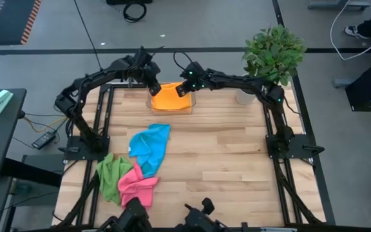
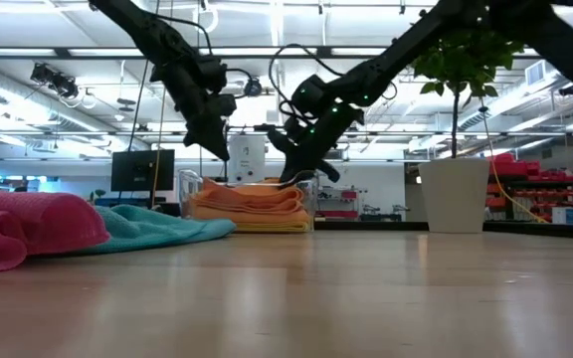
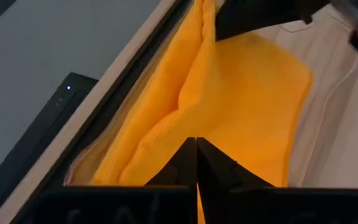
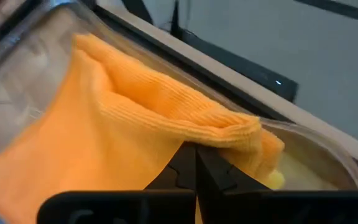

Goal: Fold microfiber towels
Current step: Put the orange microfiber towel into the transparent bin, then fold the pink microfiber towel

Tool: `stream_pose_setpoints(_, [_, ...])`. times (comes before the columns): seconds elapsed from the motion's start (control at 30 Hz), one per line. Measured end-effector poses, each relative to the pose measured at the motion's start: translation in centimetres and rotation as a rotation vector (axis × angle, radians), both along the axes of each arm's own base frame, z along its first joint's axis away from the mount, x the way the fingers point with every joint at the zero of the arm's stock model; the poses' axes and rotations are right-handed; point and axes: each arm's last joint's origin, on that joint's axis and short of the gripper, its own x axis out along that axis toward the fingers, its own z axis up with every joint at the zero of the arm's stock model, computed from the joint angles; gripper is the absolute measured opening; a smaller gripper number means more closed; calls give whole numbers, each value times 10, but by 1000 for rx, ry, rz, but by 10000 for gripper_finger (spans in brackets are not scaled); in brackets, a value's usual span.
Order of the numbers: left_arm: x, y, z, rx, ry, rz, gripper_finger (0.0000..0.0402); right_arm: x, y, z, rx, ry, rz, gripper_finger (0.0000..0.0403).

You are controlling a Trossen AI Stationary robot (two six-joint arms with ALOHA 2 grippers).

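Orange towel (image 1: 167, 96) in clear tray (image 1: 190, 108) at far edge of bench (image 1: 224, 161).
Left gripper closed, empty, above it, right gripper closed on it; blue (image 1: 149, 147), green (image 1: 110, 175), pink (image 1: 138, 184) towels near front-left.

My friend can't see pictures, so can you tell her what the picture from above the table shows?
Two dark robot arms reach over a clear tray at the table's far edge, the left gripper shut above an orange towel in it and the right gripper shut on the towel. Nearer the front lie crumpled blue, green and pink towels; a potted plant stands at the far right.
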Motion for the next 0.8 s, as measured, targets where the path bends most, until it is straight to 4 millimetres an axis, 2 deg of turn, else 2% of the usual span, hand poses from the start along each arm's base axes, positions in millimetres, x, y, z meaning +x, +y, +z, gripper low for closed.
stream_pose_setpoints(0.17, [-4,-4,1,-34,15,20,13,0,3,6,-19,200,-66,1])
stream_pose_setpoints(0.27, [-9,-5,10,-12,-1,26,7,-3,4,29,-88,247,-95,1])
stream_pose_setpoints(0.37, [-13,-7,20,13,-26,34,8,-2,3,54,-122,205,-72,0])
stream_pose_setpoints(0.43, [-17,-10,26,17,-28,40,12,-2,5,66,-101,189,-45,0])
stream_pose_setpoints(0.53, [-26,-25,38,-16,-13,23,10,-5,11,87,-43,172,26,0])
stream_pose_setpoints(0.63, [-36,-53,45,-133,53,-57,6,-9,35,101,12,201,137,1])
stream_pose_setpoints(0.8, [-42,-109,56,-283,209,-202,21,-6,110,115,-23,279,300,2])
